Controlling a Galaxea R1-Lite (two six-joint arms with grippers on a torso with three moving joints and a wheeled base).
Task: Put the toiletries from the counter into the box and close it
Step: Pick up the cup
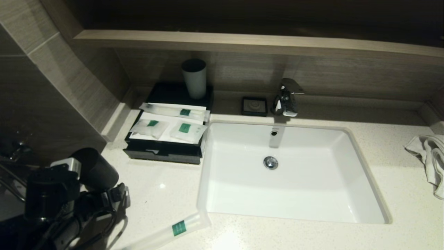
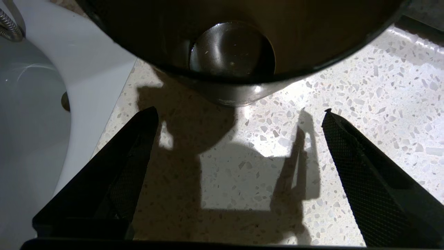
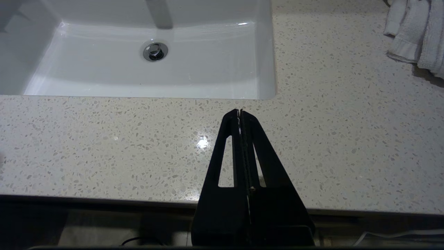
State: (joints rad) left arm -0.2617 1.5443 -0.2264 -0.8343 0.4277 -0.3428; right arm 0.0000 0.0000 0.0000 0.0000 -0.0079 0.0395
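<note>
The black box (image 1: pixel 163 152) with a white panel stands at the back left of the counter (image 1: pixel 159 184). On the panel lie three toiletries: a long slim packet (image 1: pixel 173 111) and two small pouches (image 1: pixel 149 127) (image 1: pixel 187 131). Another long slim packet (image 1: pixel 173 230) lies on the counter near the front edge, left of the sink. My left gripper (image 1: pixel 116 196) (image 2: pixel 240 111) hangs open over bare counter at the front left, holding nothing, beside a black tumbler (image 1: pixel 97 168) (image 2: pixel 232 48). My right gripper (image 3: pixel 240 113) is shut and empty above the counter's front edge.
A grey tumbler (image 1: pixel 194 78) stands on the box's back. The white sink basin (image 1: pixel 364 166) fills the middle, with a chrome faucet (image 1: pixel 288 97) and a small black square dish (image 1: pixel 255 106) behind it. A white towel (image 1: pixel 430 156) (image 3: pixel 416 31) lies at the far right.
</note>
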